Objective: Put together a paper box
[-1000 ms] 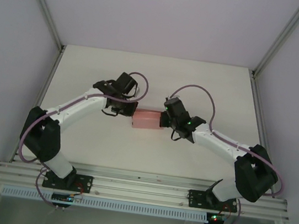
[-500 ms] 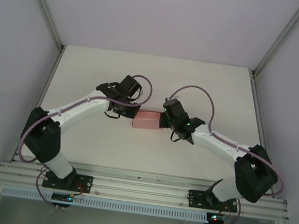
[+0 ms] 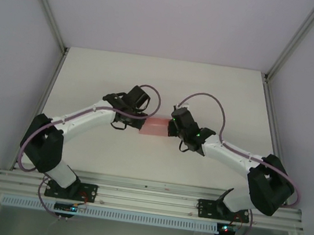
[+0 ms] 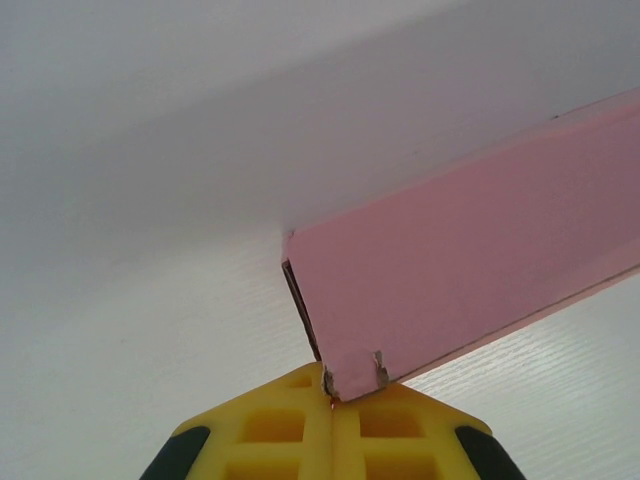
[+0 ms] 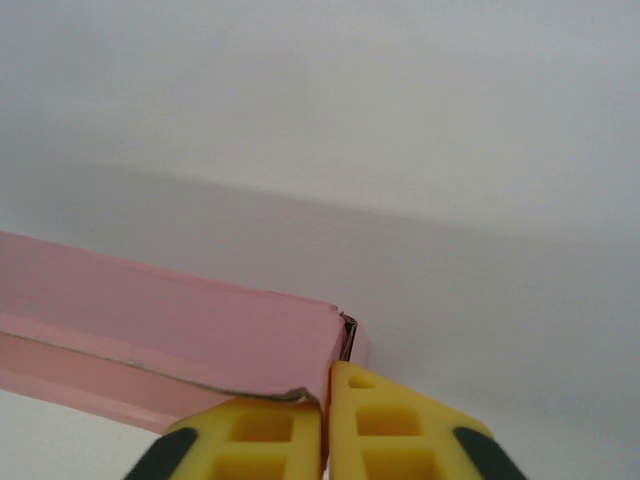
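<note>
Pink paper box [image 3: 154, 127], folded into a shallow rectangular sleeve, held just above the white table [image 3: 92, 79] near its middle, between my two wrists. My left gripper [image 4: 332, 388] takes its 9 o'clock end: the jaws are pressed fully together and pinch one bottom corner, where a small torn nick shows in the paper edge. From that corner the box runs away toward 2 o'clock in the left wrist view. My right gripper [image 5: 326, 400] takes the 3 o'clock end: the jaws stand almost together, with a thin pink wall nipped between them, and the box stretches off toward 9 o'clock. I judge the box very light, thin-walled and easily creased; its walls look stiff only along the folds, and an open end shows it is hollow, so a squeeze across the broad faces would likely flatten it. The matte paper should not slip in my yellow fingers [image 4: 270, 430]. The safest holds appear to be edges, corners and flaps, pinched lightly; pulling my wrists apart risks tearing the nicked corner.
</note>
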Action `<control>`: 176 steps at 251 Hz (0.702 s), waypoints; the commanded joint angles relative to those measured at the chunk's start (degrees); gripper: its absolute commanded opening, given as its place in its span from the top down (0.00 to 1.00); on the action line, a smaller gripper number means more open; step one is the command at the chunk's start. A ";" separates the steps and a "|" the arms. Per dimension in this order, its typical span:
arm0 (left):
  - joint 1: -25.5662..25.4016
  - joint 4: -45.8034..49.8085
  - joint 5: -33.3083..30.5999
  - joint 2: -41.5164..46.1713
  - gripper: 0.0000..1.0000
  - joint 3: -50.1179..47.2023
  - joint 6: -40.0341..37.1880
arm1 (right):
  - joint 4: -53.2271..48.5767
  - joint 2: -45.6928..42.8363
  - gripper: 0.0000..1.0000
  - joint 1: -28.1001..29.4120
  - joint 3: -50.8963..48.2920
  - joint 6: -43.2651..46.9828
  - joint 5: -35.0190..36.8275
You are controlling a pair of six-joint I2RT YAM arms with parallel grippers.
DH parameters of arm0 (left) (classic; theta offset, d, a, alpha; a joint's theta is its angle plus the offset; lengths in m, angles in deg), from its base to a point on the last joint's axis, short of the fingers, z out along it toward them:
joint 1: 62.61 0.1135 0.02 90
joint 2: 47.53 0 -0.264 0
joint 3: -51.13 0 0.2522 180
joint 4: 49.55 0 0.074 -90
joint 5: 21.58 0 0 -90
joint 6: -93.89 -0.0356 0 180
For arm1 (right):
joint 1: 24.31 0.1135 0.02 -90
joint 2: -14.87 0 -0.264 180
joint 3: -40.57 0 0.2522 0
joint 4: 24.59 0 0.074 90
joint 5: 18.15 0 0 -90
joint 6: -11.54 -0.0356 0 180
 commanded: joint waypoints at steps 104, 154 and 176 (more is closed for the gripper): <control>-0.26 0.98 3.43 -0.53 0.99 -0.90 0.85 | -3.64 -7.46 0.10 -6.87 1.05 1.85 -18.71; -0.31 1.35 4.10 1.84 0.68 0.07 -0.10 | -4.22 -5.29 0.14 -10.22 2.82 -1.14 -20.44; -0.33 2.09 4.10 3.58 0.64 1.12 -0.85 | -6.11 -4.94 0.15 -11.37 3.67 -1.55 -19.97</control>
